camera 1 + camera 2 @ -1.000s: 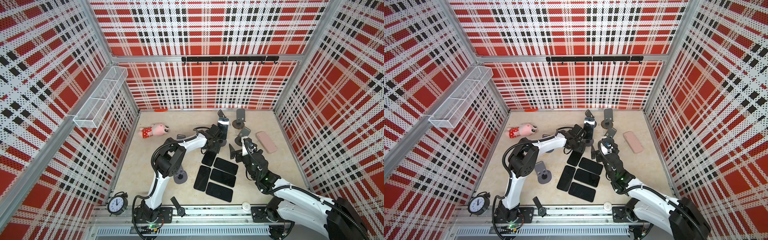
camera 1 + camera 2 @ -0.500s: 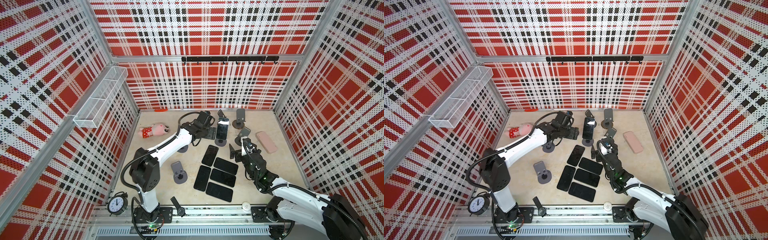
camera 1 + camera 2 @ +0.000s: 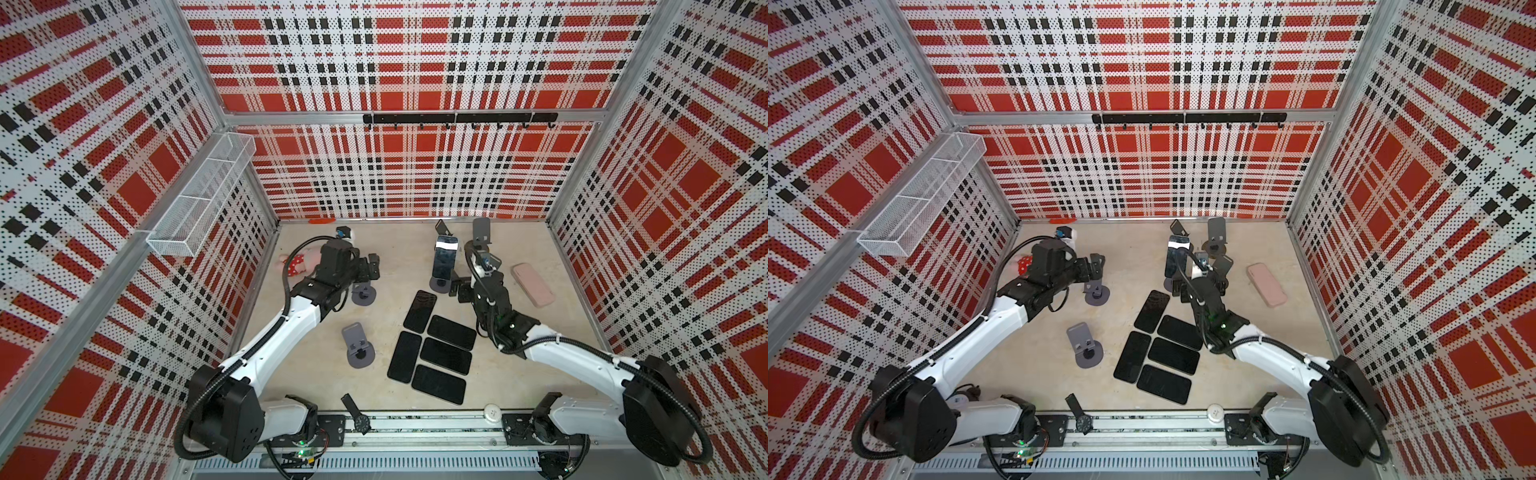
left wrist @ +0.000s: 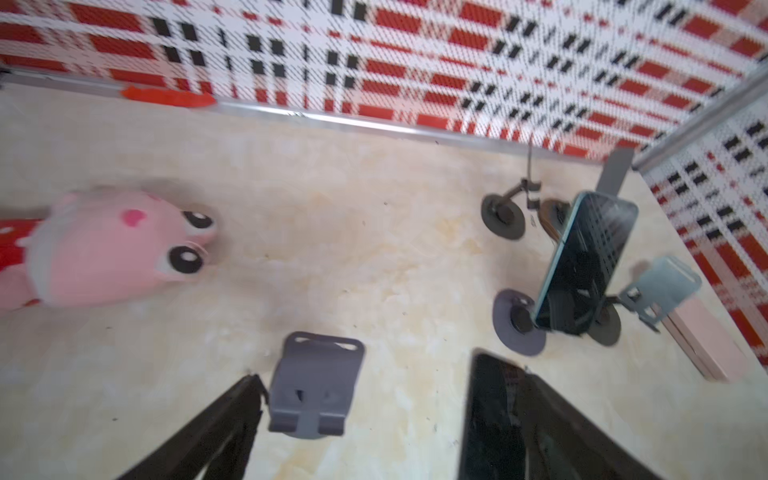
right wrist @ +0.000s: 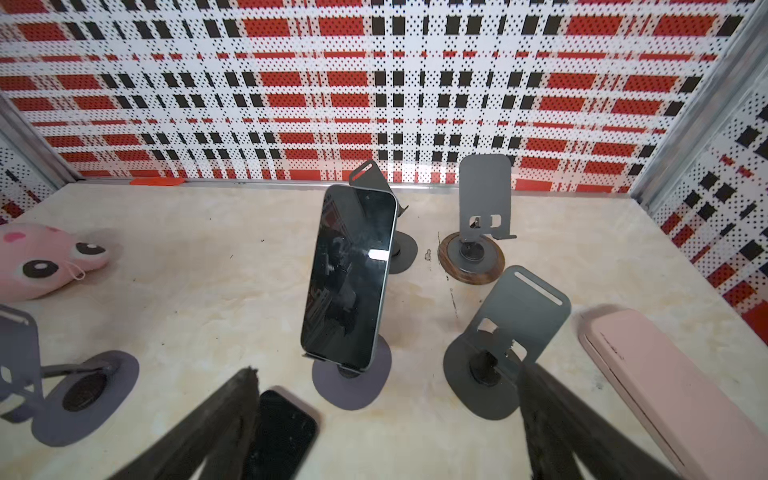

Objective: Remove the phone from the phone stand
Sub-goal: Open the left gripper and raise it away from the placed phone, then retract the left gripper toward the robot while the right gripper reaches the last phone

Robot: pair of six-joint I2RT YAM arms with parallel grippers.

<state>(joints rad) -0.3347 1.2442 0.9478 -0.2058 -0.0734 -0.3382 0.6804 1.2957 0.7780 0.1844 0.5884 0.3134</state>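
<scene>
**Plaid walls, beige tabletop: phone on its stand, both claws empty**

Red, black and white plaid walls [image 3: 415,166] enclose a beige marbled tabletop [image 3: 498,382]. The right gripper [image 3: 459,289] hovers well above the table with its jaws spread wide and nothing between them. In its wrist view the two dark fingers [image 5: 216,419] flank the round base of the phone stand [image 5: 332,388] without touching it. The phone [image 5: 349,274] leans upright on that stand, its dark screen facing the gripper, toward the back of the table in both top views. An empty stand on a brown-rimmed base [image 5: 484,199] stands behind it. Five dark phones [image 3: 432,345] lie flat just in front, and a pink case [image 3: 533,284] lies off to the right. Well apart on the left, the left gripper [image 3: 372,267] is also wide open and empty, above an empty grey stand [image 3: 363,296]. A pink plush toy [image 3: 297,264] lies beyond it.
</scene>
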